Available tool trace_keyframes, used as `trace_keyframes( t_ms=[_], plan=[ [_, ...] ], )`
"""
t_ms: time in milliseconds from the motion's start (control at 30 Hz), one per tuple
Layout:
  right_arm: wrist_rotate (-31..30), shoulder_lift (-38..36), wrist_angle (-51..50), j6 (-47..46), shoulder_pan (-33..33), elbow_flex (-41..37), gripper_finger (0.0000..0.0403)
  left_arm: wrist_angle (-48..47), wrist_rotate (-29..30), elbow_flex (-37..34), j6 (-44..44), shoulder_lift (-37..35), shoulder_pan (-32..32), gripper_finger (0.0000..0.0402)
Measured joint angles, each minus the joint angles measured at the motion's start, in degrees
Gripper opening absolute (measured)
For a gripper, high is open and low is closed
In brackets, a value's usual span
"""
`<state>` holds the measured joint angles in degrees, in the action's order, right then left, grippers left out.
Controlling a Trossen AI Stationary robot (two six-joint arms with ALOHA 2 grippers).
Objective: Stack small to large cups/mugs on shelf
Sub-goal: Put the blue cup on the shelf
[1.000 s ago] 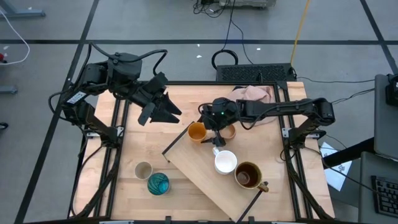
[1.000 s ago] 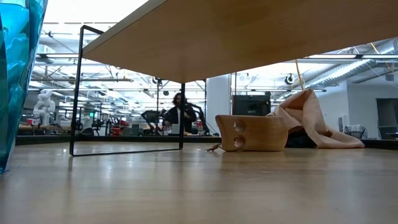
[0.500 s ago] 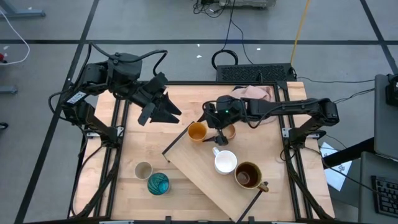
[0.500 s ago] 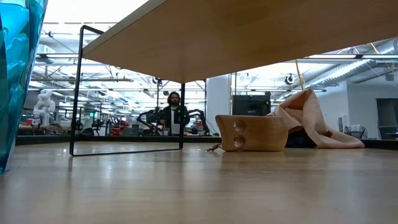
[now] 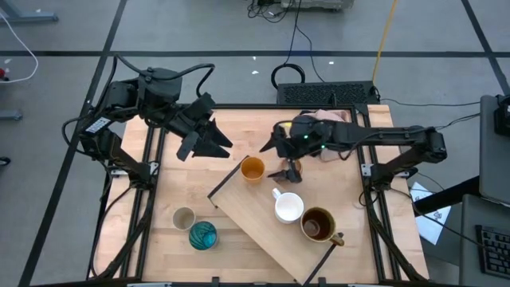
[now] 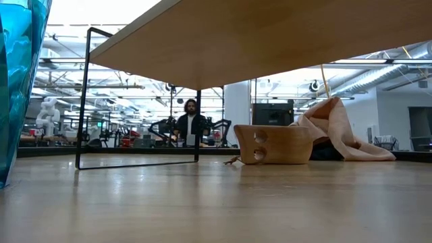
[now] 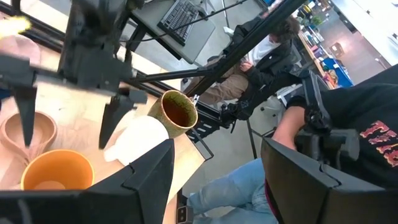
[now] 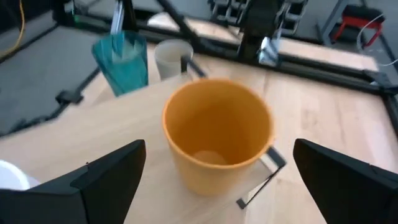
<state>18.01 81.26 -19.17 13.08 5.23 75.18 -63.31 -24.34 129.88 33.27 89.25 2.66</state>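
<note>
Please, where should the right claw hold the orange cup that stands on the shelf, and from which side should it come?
Probably the rim, from above. The orange cup stands upright and open-mouthed near the corner of the shelf, so one finger could go inside, one outside. The right claw, open, is beside it; the white mug stands apart, so the wall facing the claw looks clear.

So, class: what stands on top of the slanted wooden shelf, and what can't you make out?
On the shelf stand the orange cup, the white mug and the dark brown mug. The right gripper hangs open over its far edge, covering whatever sits beneath it.
</note>
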Motion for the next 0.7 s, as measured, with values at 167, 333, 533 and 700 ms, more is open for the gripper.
trace_keyframes(
  t_ms=[167,333,533,700],
  plan=[
    [0.04,-4.19,0.5,-6.45,0.05,0.0,0.04,0.01,0.46,0.0,-0.89,-0.01,0.0,0.0239],
    [0.06,-7.99,0.96,-15.72,-0.35,0.0,0.04,0.02,0.48,0.0,-1.04,-0.02,0.0,0.0239],
    [0.07,-10.0,2.14,-29.04,-0.46,0.02,0.04,0.02,1.93,0.0,-1.29,0.0,0.0,0.0239],
    [0.26,-10.41,3.38,-39.85,-0.46,0.02,0.04,0.0,3.5,0.0,-2.52,0.0,0.0,0.0239]
  ],
)
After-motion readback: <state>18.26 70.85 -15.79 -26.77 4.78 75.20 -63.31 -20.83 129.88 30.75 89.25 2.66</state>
